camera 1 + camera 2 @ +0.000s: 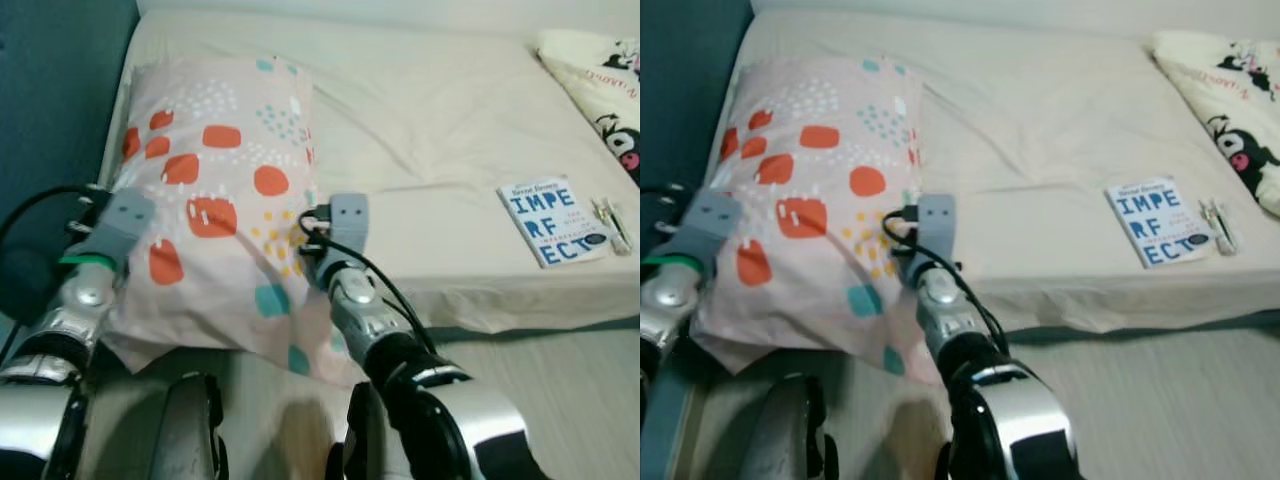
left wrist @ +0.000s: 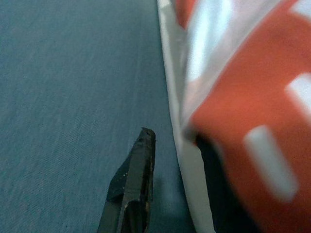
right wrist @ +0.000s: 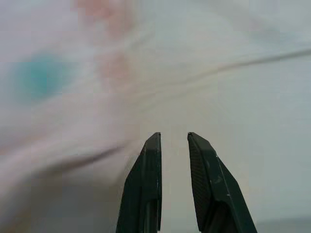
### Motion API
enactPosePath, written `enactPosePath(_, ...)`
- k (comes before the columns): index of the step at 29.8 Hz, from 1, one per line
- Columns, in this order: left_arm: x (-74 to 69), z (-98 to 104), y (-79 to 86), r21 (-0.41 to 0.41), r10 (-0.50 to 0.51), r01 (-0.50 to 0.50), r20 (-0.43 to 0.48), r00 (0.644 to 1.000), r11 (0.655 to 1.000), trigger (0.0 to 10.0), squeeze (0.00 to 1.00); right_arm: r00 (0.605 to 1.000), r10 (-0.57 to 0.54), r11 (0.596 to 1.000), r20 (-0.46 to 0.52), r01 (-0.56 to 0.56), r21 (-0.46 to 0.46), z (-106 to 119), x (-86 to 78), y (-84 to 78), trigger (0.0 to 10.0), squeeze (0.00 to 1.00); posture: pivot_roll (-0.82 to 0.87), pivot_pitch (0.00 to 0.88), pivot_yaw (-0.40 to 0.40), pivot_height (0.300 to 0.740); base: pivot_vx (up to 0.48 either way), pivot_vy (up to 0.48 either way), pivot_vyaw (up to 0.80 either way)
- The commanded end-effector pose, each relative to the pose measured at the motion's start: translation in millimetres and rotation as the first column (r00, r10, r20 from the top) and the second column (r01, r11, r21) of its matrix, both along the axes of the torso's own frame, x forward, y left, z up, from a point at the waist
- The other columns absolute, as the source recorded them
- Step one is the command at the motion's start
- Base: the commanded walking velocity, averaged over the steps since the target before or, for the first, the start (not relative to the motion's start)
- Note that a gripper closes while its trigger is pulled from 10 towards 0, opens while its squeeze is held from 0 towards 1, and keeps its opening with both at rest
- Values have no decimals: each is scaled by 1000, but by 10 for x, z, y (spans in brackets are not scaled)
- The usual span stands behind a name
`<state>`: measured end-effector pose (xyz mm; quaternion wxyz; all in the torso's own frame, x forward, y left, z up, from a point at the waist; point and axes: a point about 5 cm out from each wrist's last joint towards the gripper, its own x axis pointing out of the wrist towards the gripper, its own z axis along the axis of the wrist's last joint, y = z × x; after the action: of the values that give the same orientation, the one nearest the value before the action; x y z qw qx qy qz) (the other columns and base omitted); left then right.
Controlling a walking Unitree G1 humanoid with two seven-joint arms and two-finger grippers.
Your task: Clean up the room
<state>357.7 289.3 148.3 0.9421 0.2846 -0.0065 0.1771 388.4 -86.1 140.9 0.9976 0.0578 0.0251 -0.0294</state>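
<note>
Pale floor [image 1: 560,400] nearest. Left tool [image 2: 133,184] sits w/ fingers apart at the pillow's [image 1: 215,200] edge; right tool [image 3: 174,145], fingers nearly together, holds nothing beside it. Pillow overhangs the bed [image 1: 420,120]. Book [image 1: 552,222] farther off, so lots left.

Lighting is soft, even and moderately bright across the bed [image 1: 430,130], with no glare. Shadows are faint: a dim band under the near edge of the pillow [image 1: 215,190] and beside the mattress. Both eye views are slightly soft and grainy. In the 2 wrist views the fabric close up is heavily blurred, while the black fingers [image 3: 150,184] stay sharp.
</note>
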Motion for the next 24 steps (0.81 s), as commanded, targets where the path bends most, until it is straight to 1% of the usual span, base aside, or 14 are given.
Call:
enactPosePath(1,-64,-2,78,-30,7,-5,41,999,1000,10000,0,995,-97,995,18,97,36,-34,-10,-230,10000,0,132,136,-69,585,0,0,0)
enactPosePath(3,-99,28,137,-39,22,-19,75,997,999,10000,0,990,-137,990,38,136,41,-28,-9,-387,10000,0,132,135,-68,585,0,0,0)
enactPosePath(4,-99,28,137,-39,22,-19,75,997,999,10000,0,990,-137,990,38,136,41,-28,-9,-387,10000,0,132,135,-68,585,0,0,0)
enactPosePath(7,-95,169,141,-56,18,-8,175,984,998,10000,0,987,-151,988,60,148,47,-51,-32,-504,10000,0,127,117,-59,585,0,0,0)
enactPosePath(8,-95,169,141,-56,18,-8,175,984,998,10000,0,987,-151,988,60,148,47,-51,-32,-504,10000,0,127,117,-59,585,0,0,0)
enactPosePath(9,-69,282,78,-80,-18,40,249,968,996,10000,0,986,-149,988,73,144,62,-72,-52,-541,10000,0,125,110,-56,585,0,0,0)
enactPosePath(10,-22,387,-88,-87,-111,145,311,944,986,10000,0,988,-126,990,84,120,79,-99,-73,-554,10000,0,125,107,-53,585,0,0,0)
enactPosePath(12,23,489,-413,-81,-259,310,375,890,947,10000,0,994,-55,994,93,45,102,-164,-114,-493,10000,0,119,101,-49,585,0,0,0)
enactPosePath(13,28,500,-508,-80,-293,348,386,875,934,10000,0,995,-22,994,94,12,108,-189,-129,-456,10000,0,119,101,-49,585,0,0,0)
enactPosePath(14,28,500,-508,-80,-293,348,386,875,934,10000,0,995,-22,994,94,12,108,-189,-129,-456,10000,0,119,101,-49,585,0,0,0)
enactPosePath(15,33,500,-589,-84,-310,370,394,865,925,10000,0,996,25,995,90,-34,98,-228,-151,-392,10000,0,116,96,-49,585,0,0,0)
enactPosePath(16,33,500,-589,-84,-310,370,394,865,925,10000,0,996,25,995,90,-34,98,-228,-151,-392,10000,0,116,96,-49,585,0,0,0)
enactPosePath(20,50,477,-770,-71,-360,416,385,850,906,10000,0,989,126,987,73,-132,90,-324,-211,-245,10000,0,118,93,-53,585,0,0,0)
enactPosePath(24,42,474,-811,-67,-387,442,381,840,894,10000,0,986,145,983,86,-154,99,-323,-224,-202,10000,0,116,87,-53,585,0,0,0)
